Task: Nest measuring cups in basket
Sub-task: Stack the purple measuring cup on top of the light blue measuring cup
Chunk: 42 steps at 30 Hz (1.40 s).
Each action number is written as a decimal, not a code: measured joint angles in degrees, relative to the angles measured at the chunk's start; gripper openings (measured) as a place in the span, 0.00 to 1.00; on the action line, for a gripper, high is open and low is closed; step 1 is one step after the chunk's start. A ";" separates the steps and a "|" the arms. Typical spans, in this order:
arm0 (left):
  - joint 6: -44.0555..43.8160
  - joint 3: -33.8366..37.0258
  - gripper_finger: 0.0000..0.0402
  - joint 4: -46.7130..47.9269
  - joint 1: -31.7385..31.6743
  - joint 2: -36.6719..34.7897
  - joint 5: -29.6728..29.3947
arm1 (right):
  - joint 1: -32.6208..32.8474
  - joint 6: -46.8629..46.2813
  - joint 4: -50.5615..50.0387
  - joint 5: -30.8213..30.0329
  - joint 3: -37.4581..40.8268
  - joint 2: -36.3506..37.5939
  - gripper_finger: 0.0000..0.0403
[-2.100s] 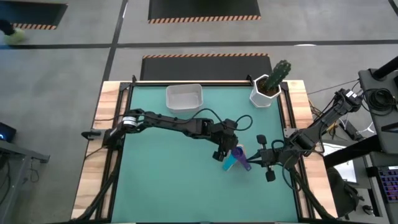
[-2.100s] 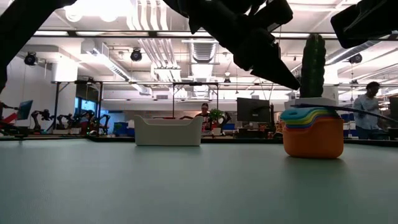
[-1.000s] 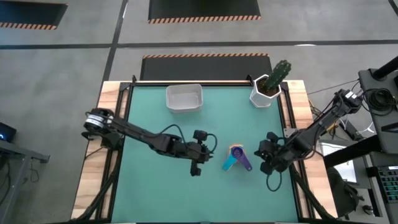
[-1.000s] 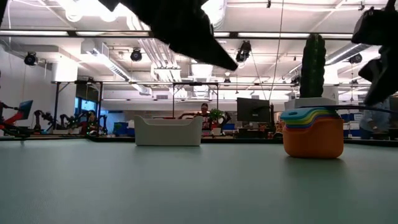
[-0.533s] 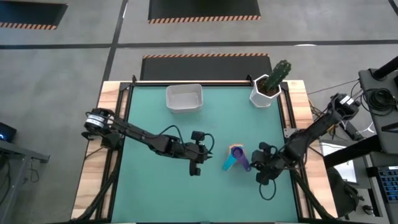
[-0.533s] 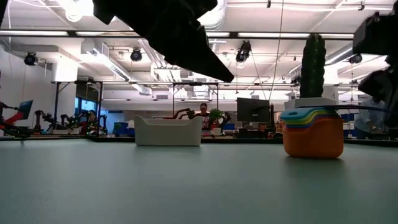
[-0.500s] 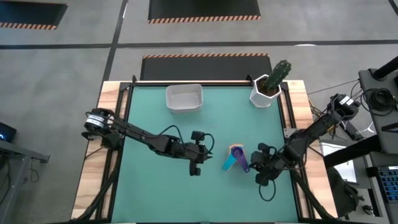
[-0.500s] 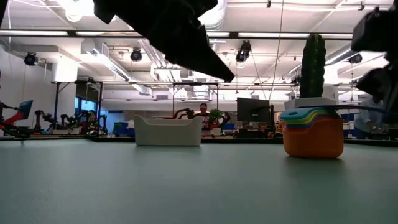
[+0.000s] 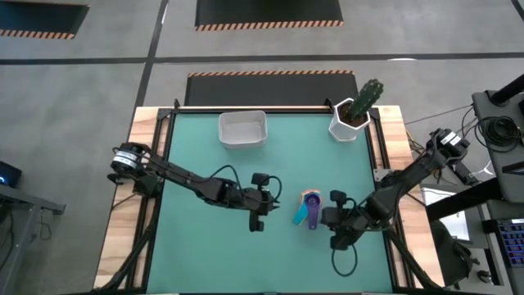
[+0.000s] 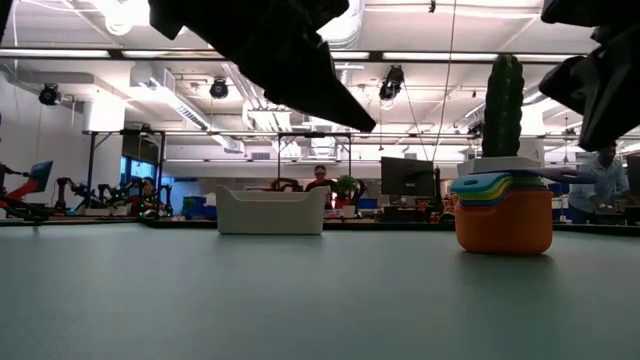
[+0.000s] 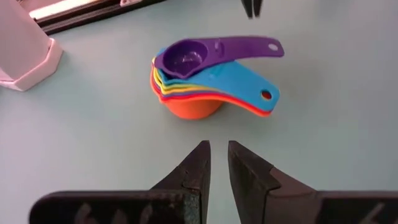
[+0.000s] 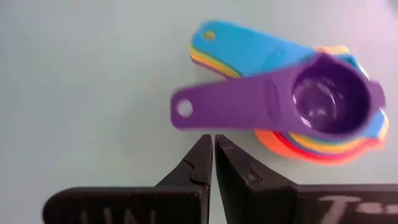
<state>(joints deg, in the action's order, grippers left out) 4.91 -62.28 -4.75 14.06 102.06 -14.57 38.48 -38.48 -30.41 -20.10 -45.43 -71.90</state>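
The measuring cups [image 9: 309, 206] are one nested stack: orange at the bottom, then red, yellow, green and blue, with the small purple cup [image 11: 186, 57] on top. The stack stands on its orange base [image 10: 503, 228] right of the table's middle. My right gripper [image 9: 324, 218] is shut and low at the stack's right, beside the purple handle. My left gripper [image 9: 277, 200] hovers left of the stack, open by a narrow gap, pointing at it. The white basket [image 9: 242, 128] stands at the far edge. My right gripper meets the purple cup's handle [image 12: 217, 106] about halfway along its long edge with its shut fingertips [image 12: 205, 146]. It slants steeply down from the table's right, across the handle. The cup stays seated in the stack. Whether the tips still touch, I cannot tell.
A white faceted pot with a green cactus [image 9: 354, 115] stands at the far right corner. The basket [image 10: 270, 210] holds nothing that shows. Bare green mat lies between the basket and the stack and along the near edge.
My right gripper has come down beside the stack. The purple cup's handle has swung from slanting toward the near right to pointing at the near edge, while the rest of the stack has stayed put.
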 joint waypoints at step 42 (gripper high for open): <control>-2.49 -6.44 0.10 -13.60 0.26 17.58 3.26 | -2.89 5.73 5.68 -6.94 -2.30 -9.11 0.02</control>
<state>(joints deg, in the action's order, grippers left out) 2.42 -68.72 -18.35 14.33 119.64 -11.31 35.59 -32.75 -24.73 -27.04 -47.72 -81.01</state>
